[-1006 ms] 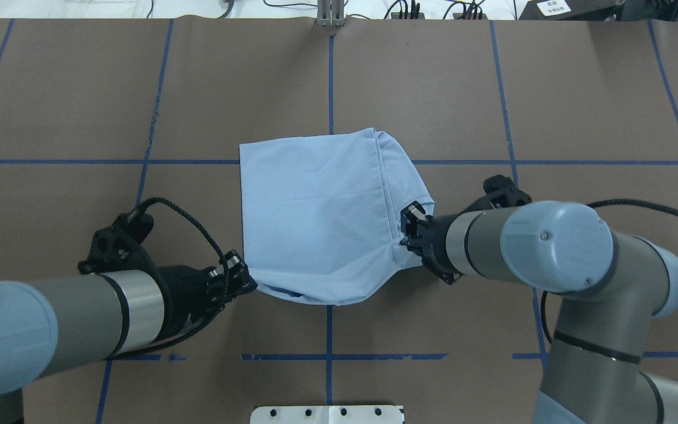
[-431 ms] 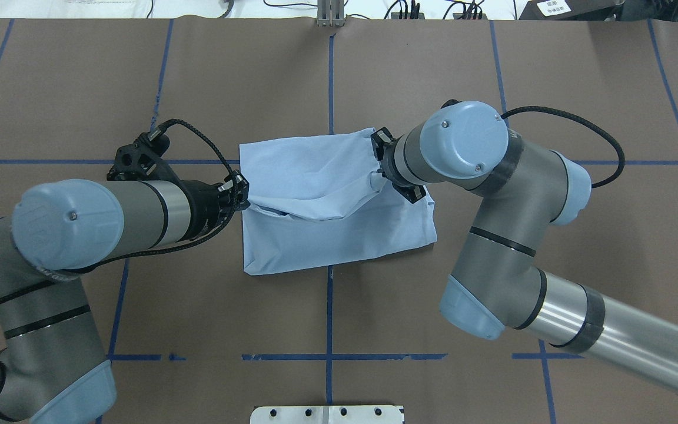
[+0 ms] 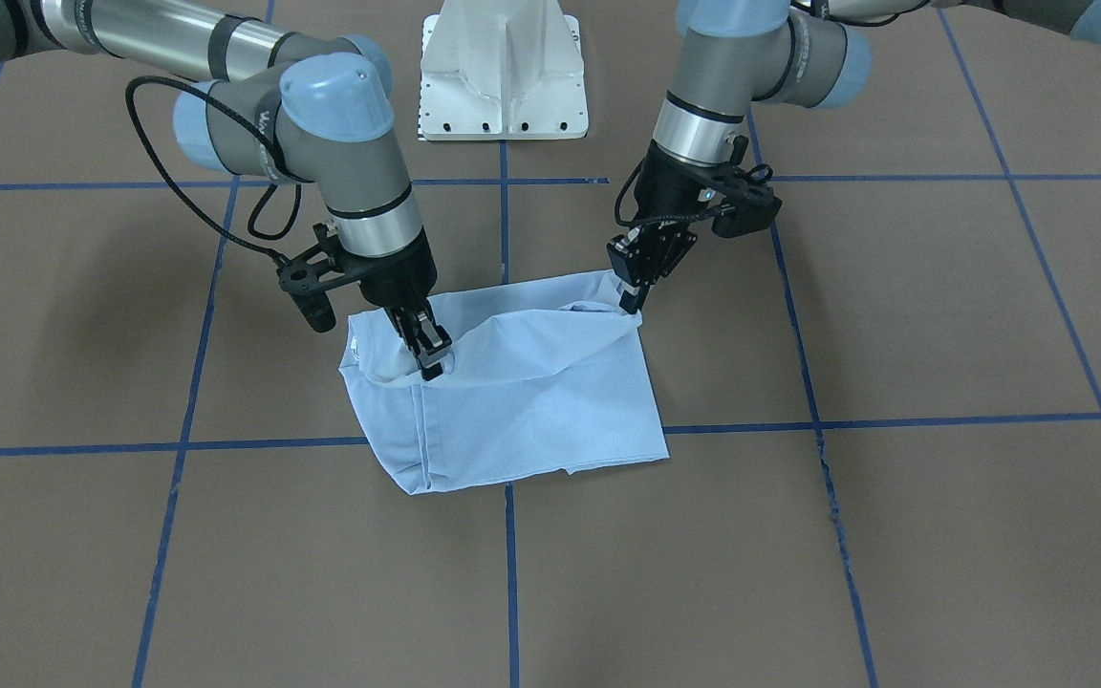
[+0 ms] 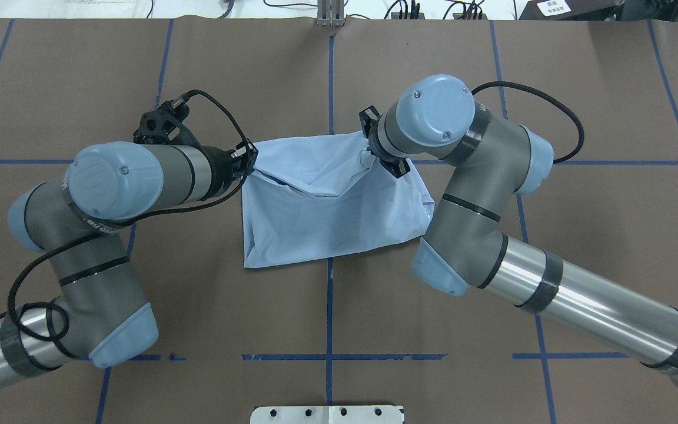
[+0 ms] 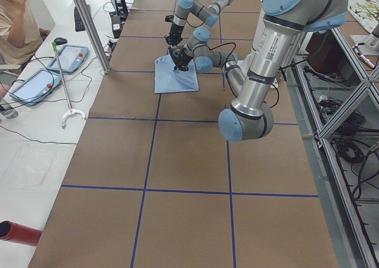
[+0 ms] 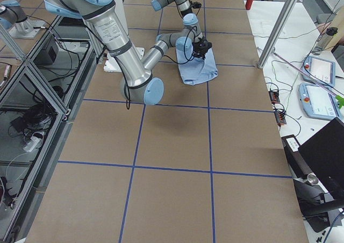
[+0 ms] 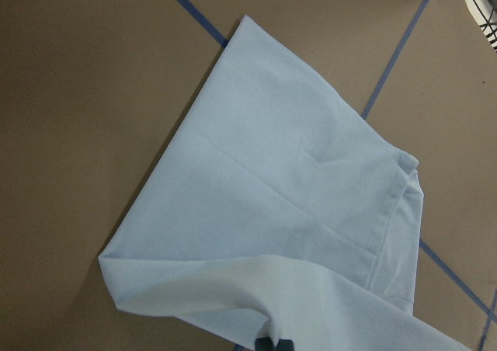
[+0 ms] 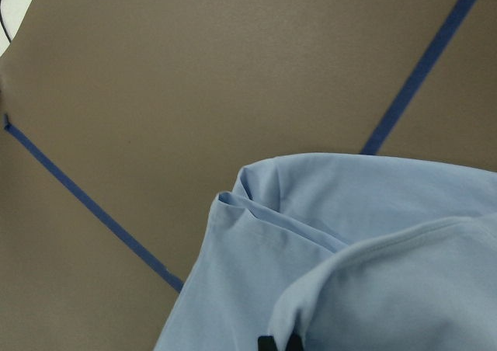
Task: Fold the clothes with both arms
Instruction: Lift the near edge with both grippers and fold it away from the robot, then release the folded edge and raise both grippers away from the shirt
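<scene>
T-shirt (image 3: pixel 531 411), light blue, lies doubled on the brown table (image 3: pixel 895 535), a short way out from the white pedestal base (image 3: pixel 505 72). The left gripper (image 3: pixel 629 304) and right gripper (image 3: pixel 431 361), either side of the base's centre line, each clench a corner of the top layer, raised and sagging between them.

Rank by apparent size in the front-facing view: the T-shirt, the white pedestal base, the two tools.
1. T-shirt
2. white pedestal base, partly cropped
3. left tool and right tool: look alike, unranked
</scene>
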Controlling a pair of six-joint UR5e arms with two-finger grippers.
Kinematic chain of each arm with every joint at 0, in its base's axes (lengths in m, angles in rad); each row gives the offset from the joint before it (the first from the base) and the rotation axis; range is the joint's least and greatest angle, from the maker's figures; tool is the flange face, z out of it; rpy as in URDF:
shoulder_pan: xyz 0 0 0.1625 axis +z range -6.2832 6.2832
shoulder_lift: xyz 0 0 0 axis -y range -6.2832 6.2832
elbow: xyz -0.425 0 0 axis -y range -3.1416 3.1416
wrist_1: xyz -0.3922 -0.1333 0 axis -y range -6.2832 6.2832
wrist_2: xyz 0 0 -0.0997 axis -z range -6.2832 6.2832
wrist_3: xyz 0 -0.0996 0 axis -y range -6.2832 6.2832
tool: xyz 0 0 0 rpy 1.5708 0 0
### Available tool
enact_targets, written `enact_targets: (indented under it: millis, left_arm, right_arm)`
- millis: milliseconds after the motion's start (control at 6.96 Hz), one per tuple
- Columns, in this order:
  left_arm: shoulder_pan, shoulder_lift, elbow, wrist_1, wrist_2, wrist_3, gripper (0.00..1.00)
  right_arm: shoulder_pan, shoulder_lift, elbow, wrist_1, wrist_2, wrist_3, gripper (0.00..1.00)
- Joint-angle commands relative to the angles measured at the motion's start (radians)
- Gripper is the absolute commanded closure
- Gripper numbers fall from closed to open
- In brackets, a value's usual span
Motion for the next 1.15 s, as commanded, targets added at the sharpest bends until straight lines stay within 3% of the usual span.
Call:
enact_targets:
  millis: [0,144,287,431,718,862,1006]
  left_arm:
    - [-0.102,-0.044,0.322,-0.276,0.004,0.143,0.9]
    - [-0.144,-0.069,0.456,-0.361,0.012,0.188,0.33]
    - [-0.164,-0.06,0.464,-0.39,0.032,0.191,0.0]
    - [-0.161,-0.068,0.462,-0.391,0.032,0.184,0.0]
    - [-0.176,-0.054,0.424,-0.392,0.018,0.226,0.0]
    - [-0.202,-0.02,0.378,-0.392,-0.05,0.363,0.0]
    - [-0.284,0.066,0.312,-0.392,-0.235,0.506,0.0]
  right_arm:
    - [0.054,0.127,-0.358,0.227,0.045,-0.106,0.31]
    - [0.102,0.188,-0.468,0.25,0.047,-0.268,0.0]
    - [0.147,0.189,-0.469,0.241,0.06,-0.429,0.0]
    - [0.173,0.171,-0.468,0.241,0.067,-0.505,0.0]
    - [0.254,0.071,-0.391,0.241,0.195,-0.55,0.0]
    - [0.322,-0.017,-0.31,0.236,0.273,-0.675,0.0]
    - [0.404,-0.12,-0.247,0.236,0.351,-0.791,0.0]
